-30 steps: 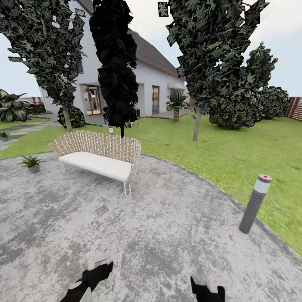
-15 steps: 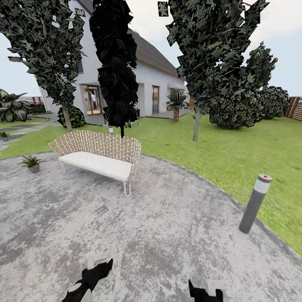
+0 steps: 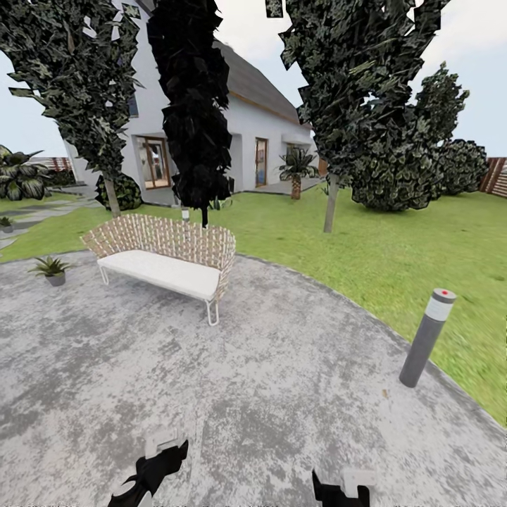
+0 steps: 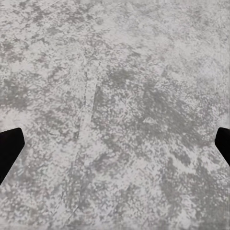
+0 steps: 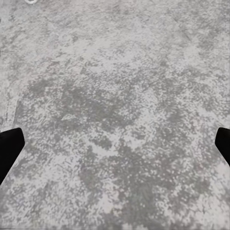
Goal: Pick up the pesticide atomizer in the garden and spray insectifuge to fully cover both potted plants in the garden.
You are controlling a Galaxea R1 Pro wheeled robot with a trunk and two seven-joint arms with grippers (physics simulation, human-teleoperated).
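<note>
No pesticide atomizer can be seen. One potted plant (image 3: 50, 270), a small green rosette, sits on the grey paving (image 3: 282, 394) far ahead and to the left of the left gripper (image 3: 151, 470), beside a woven bench (image 3: 163, 257). A second small plant (image 3: 6, 224) lies further off by the lawn (image 3: 394, 260). Compared with a moment ago the whole scene has slid slightly, so the robot itself is moving, probably searching for the bottle. Both the left gripper and the right gripper (image 3: 339, 487) hang low over bare paving, jaws spread wide, holding nothing. A grey bollard (image 3: 426, 339) stands ahead to the right.
</note>
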